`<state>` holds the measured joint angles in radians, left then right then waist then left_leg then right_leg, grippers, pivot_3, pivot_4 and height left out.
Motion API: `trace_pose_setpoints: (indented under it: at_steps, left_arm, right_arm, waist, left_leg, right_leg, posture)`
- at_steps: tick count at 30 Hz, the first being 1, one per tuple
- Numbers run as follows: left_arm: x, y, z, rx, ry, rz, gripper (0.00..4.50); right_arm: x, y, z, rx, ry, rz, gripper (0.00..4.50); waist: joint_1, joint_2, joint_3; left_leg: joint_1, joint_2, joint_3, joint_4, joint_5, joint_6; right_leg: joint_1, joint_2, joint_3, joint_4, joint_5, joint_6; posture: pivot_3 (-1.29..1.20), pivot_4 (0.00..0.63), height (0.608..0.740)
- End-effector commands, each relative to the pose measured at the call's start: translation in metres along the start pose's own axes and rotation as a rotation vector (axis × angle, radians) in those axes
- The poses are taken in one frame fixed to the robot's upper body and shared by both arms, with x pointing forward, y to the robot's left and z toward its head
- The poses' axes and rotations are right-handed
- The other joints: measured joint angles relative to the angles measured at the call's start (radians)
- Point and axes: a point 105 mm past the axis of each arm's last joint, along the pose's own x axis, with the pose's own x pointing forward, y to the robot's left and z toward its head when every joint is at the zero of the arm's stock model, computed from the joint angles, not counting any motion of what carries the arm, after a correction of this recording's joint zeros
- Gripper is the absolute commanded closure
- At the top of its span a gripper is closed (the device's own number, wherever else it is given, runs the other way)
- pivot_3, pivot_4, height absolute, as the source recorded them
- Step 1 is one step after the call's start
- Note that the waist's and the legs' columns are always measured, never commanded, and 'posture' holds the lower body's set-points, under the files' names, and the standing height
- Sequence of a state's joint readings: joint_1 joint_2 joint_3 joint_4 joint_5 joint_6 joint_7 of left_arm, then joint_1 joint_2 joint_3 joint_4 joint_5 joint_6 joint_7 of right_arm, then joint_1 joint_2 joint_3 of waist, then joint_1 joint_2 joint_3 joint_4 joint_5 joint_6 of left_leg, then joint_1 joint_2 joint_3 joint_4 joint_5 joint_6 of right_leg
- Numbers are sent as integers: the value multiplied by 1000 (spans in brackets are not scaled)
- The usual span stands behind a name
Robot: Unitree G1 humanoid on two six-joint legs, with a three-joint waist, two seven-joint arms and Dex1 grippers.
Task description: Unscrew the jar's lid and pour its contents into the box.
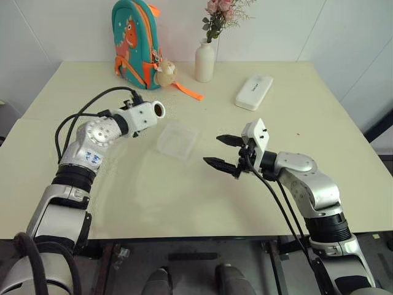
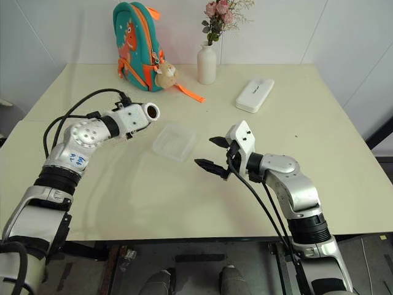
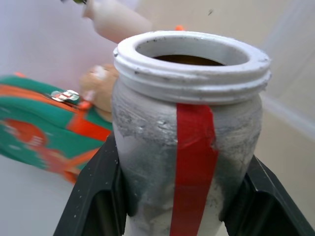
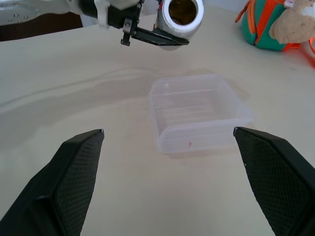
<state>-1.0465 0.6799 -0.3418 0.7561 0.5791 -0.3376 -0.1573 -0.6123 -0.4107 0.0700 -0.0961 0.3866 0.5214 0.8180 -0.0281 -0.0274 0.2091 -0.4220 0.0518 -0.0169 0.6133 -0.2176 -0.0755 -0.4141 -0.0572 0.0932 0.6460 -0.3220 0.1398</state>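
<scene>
**Over the table: open jar tipped level, box just short of its mouth**

Across the table [image 1: 295,203] I've got plenty of room. Largest of the task's things is the box [image 1: 178,140], lying flat mid-table between my two arms and looking bare inside. My right gripper [image 1: 225,152] hangs near the box's right side, fingers spread wide, holding nothing. My left gripper [image 4: 155,38] is clamped around the jar [image 1: 157,110], lid off, threaded rim bare. The jar lies almost level, its long axis pointing back toward me and toward the right, mouth facing outward. Inside that mouth sit the contents [image 4: 181,10], brownish, not yet spilled. No lid spotted, so I won't place it.

What matters now: the box lies below and to the right of the jar's mouth, close but not directly under it. My left arm carries the pour; I judge the mouth must come over the box and dip downward.
</scene>
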Motion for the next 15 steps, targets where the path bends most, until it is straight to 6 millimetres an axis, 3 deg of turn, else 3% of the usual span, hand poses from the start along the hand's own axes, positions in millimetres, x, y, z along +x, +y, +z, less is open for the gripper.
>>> trace_pose_setpoints:
  at_steps: [1, 5, 13, 15]
  left_arm:
    - [3, 34, 18, 474, -41, 200, 2568]
    - [11, 23, 37, 860, -140, 224, 2568]
    - [19, 22, 42, 1066, -138, 251, 2568]
    - [23, 29, 45, 1090, -114, 272, 2568]
  right_arm:
    - [-2, -1, 11, -18, -52, -16, 59]
    - [0, -1, 11, -7, -59, -19, 59]
    - [2, -2, 11, 22, -81, -36, 59]
    - [3, 0, 11, 37, -91, -34, 59]
  waist:
    - [1, 0, 0]
    - [4, 0, 0]
    - [0, 0, 0]
    - [2, 0, 0]
  left_leg:
    - [0, 0, 0, 0, 0, 0]
    - [0, -1, 0, 0, 0, 1]
    - [0, -1, 1, -1, 0, 0]
    - [-1, -1, 1, -1, 0, 0]
  right_leg:
    - [0, 0, 0, 0, 0, 0]
    - [0, 0, 1, -2, 0, 1]
    - [-1, 0, 1, 0, 0, 1]
    - [-1, 0, 1, 0, 0, 1]
  posture:
    - [0, 150, 740]
    - [0, 150, 740]
    - [0, 150, 740]
    - [0, 150, 740]
